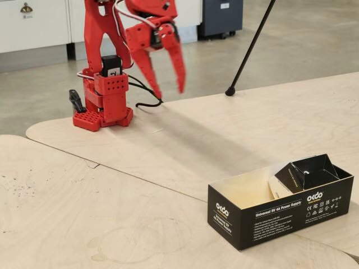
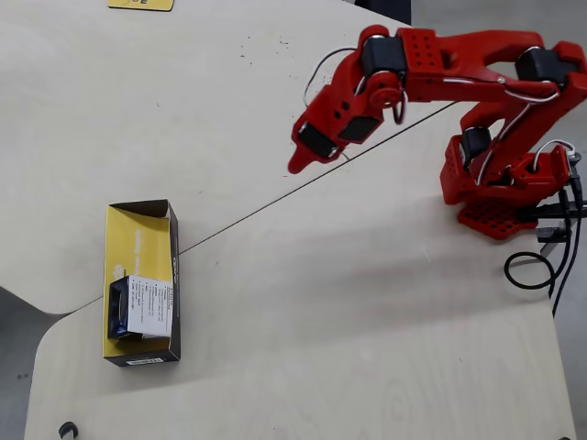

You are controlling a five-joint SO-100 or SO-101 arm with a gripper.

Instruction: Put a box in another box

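Long box (image 2: 139,229): open-topped, yellow inside, black walls, lying lengthwise at the picture's left, across the seam between two tabletops (image 2: 367,302). Small box (image 2: 139,305): inside the long box at its lower end, white printed face up, dark edge showing at left. Arm (image 2: 459,64): red, folded at upper right above its base (image 2: 500,192). Gripper (image 2: 298,163): well apart from both boxes, nothing in it; finger spread not discernible. Cables (image 2: 546,266): black, beside base at right edge.

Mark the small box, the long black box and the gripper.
small box (image 2: 147,305), overhead view, on its white printed face.
long black box (image 1: 263,217), fixed view, on its printed front wall.
gripper (image 1: 168,89), fixed view, midway between its fingertips.
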